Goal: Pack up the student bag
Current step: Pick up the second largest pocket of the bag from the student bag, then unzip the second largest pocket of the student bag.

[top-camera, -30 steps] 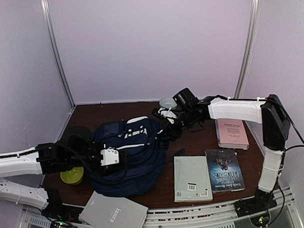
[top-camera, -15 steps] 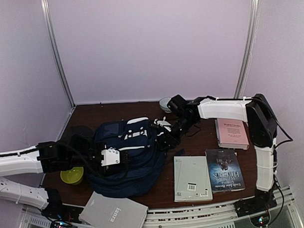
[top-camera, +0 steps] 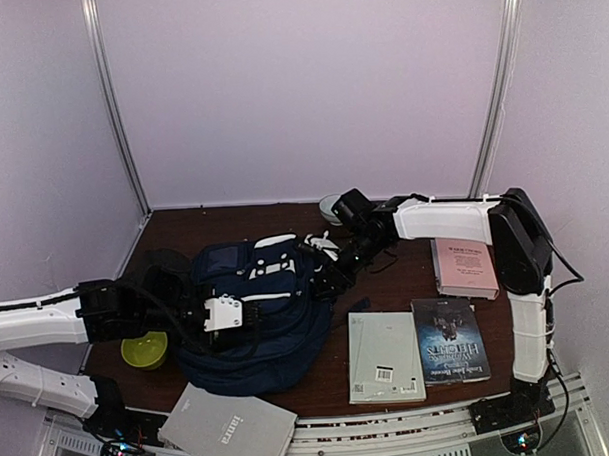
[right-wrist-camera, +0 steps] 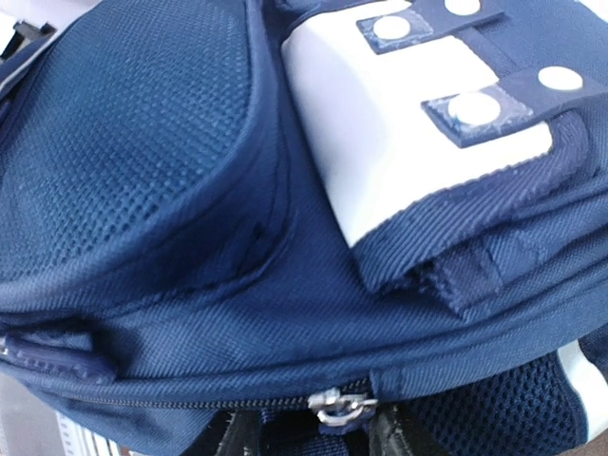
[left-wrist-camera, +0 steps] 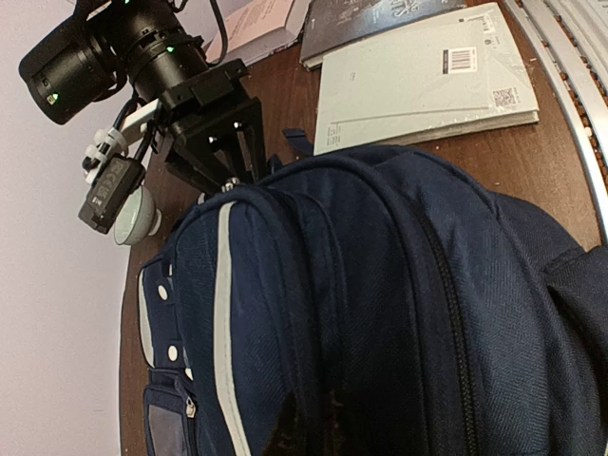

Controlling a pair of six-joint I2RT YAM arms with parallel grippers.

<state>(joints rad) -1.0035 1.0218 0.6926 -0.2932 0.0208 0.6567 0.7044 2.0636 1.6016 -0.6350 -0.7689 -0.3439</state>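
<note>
**status: right gripper (left-wrist-camera: 228,171) astride the zip pull (right-wrist-camera: 337,407), left gripper (top-camera: 238,315) against the bag (top-camera: 278,334)**

right gripper: jaws apart, one dark finger (right-wrist-camera: 233,435) on each side of the metal zip pull, not pinching it. It sits at the bag's top end, just below the white patch (right-wrist-camera: 399,123) with the studded navy tabs. The zip teeth running off from the pull look closed as far as I can see them.

left gripper: pushed up against the middle of the bag from the left-arm side. Its fingers are lost against the navy fabric in the top view and show only dimly at the bottom edge of its own camera's view. Can't tell if it's open or closed.

bag: navy with a thin pale stripe, lying on the brown table (top-camera: 407,284). The top end points toward the right-arm side.

around the bag:
- green bowl (top-camera: 146,351) just beside it, left-arm side
- grey book (top-camera: 226,426) on its near side, partly off the table's near edge
- pale book (top-camera: 385,355) just beside it, right-arm side, barcode up
- dark book (top-camera: 450,340) beyond the pale one, right next to it
- pink book (top-camera: 463,265) well apart from the bag on the right-arm side, behind the dark one
- small pale bowl (top-camera: 334,204) behind the bag's top end, near the right wrist
</note>
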